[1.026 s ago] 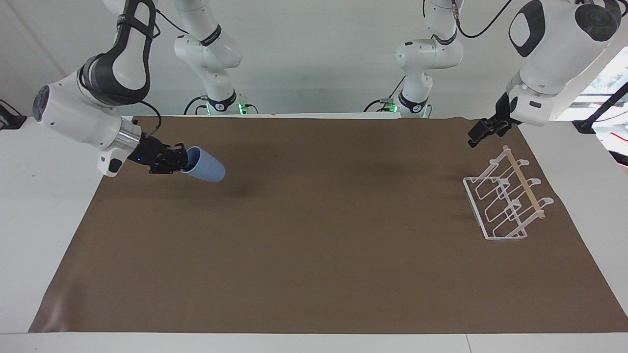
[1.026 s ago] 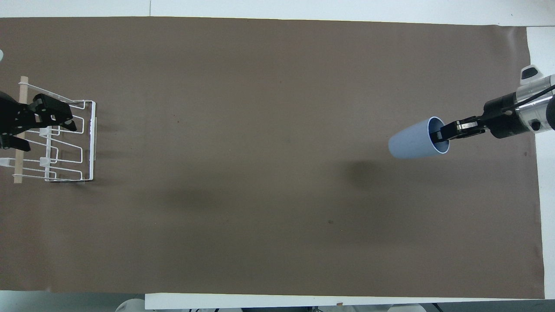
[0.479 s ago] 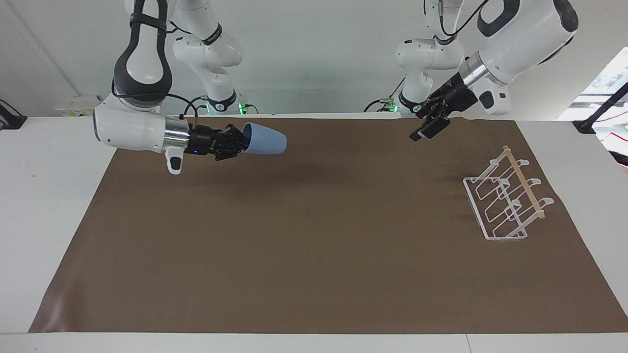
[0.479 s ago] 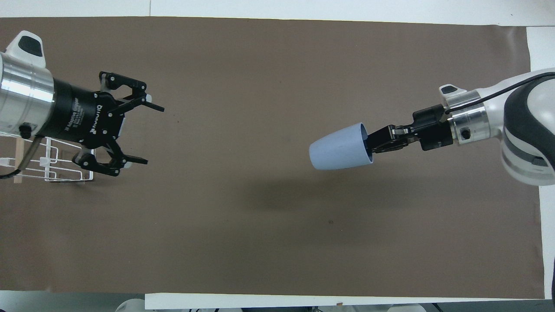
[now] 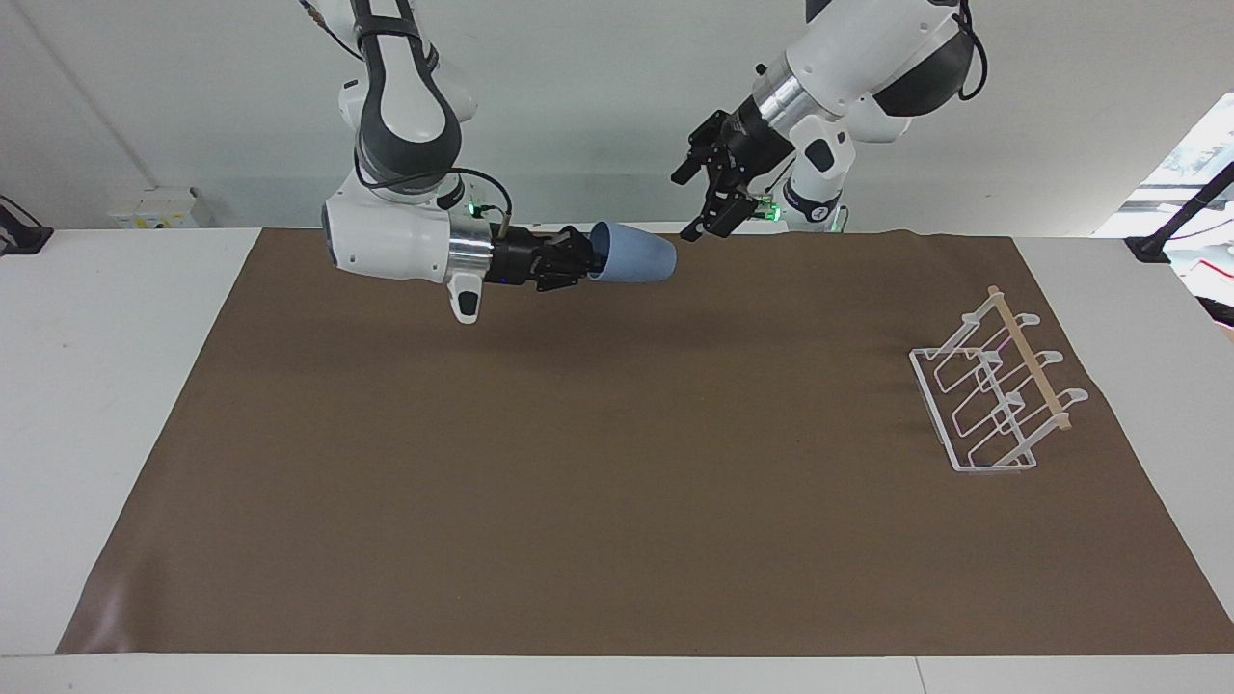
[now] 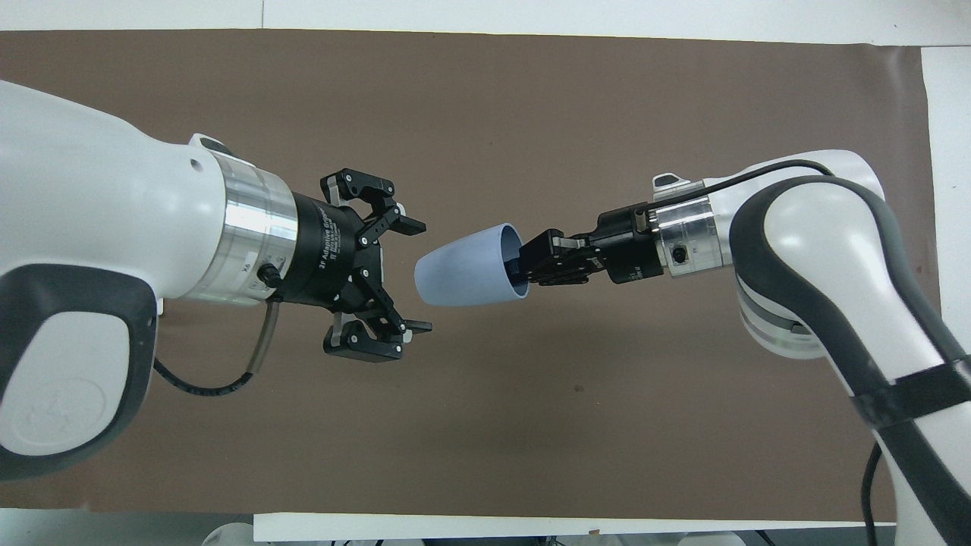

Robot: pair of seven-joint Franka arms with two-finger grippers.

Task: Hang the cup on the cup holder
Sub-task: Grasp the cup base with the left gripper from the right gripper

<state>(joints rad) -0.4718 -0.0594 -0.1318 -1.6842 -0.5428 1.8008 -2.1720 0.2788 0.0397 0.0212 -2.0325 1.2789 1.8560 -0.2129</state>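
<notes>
Two pincers meet mid-table, both raised. Right pincer (image 5: 584,262) grips cup (image 5: 631,258) by its rim, one finger inside; long axis horizontal, closed base pointing at left pincer (image 5: 711,200), spread open just beside it. Cup: light blue, tapered, plain. Cup holder (image 5: 993,395) sits at left arm's end, well apart.

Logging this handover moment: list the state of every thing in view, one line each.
cup: held in the air on its side by its rim, over the brown mat, closed end toward the left gripper.
right gripper: shut on the cup's rim.
left gripper: open, in the air facing the cup, not touching it.
cup holder: standing on the mat at the left arm's end, prongs bare.
brown mat: flat on the table.
</notes>
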